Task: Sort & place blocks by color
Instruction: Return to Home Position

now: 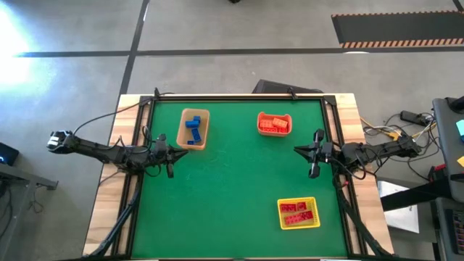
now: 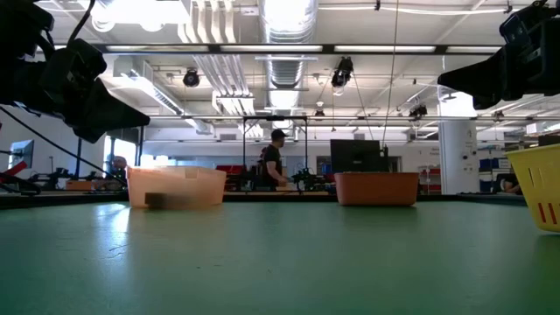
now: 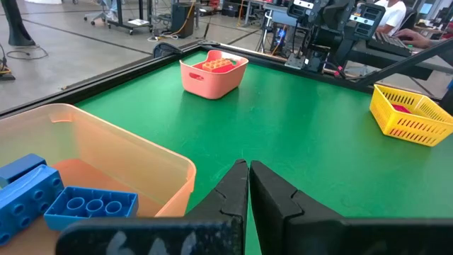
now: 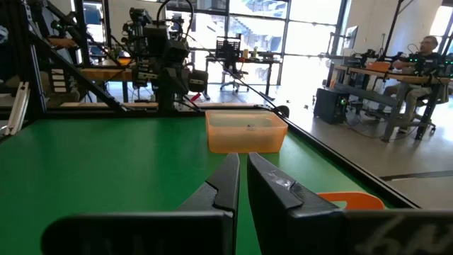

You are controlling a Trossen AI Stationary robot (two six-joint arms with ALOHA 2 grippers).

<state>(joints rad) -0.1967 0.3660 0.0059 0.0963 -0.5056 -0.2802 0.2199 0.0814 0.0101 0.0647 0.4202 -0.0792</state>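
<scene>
Blue blocks (image 1: pixel 193 129) lie in the tan bin (image 1: pixel 183 136), orange blocks (image 1: pixel 275 125) in the orange bin (image 1: pixel 275 133), and red blocks (image 1: pixel 297 212) in the yellow basket (image 1: pixel 299 226). My left gripper (image 1: pixel 170 155) hovers shut over the table's left side, just beside the tan bin (image 3: pixel 106 152), where blue blocks (image 3: pixel 53 200) show. My right gripper (image 1: pixel 313 158) hovers shut over the right side, between the orange bin and the yellow basket. In the right wrist view its shut fingertips (image 4: pixel 243 159) point across the mat toward the tan bin (image 4: pixel 246 133). No loose block shows on the mat.
The green mat (image 1: pixel 232 188) lies bare between the three bins. A raised black frame (image 1: pixel 239 98) runs round it. In the low view the tan bin (image 2: pixel 175 186), orange bin (image 2: pixel 376 187) and yellow basket (image 2: pixel 538 199) stand on the mat. A person (image 2: pixel 273 159) stands far behind.
</scene>
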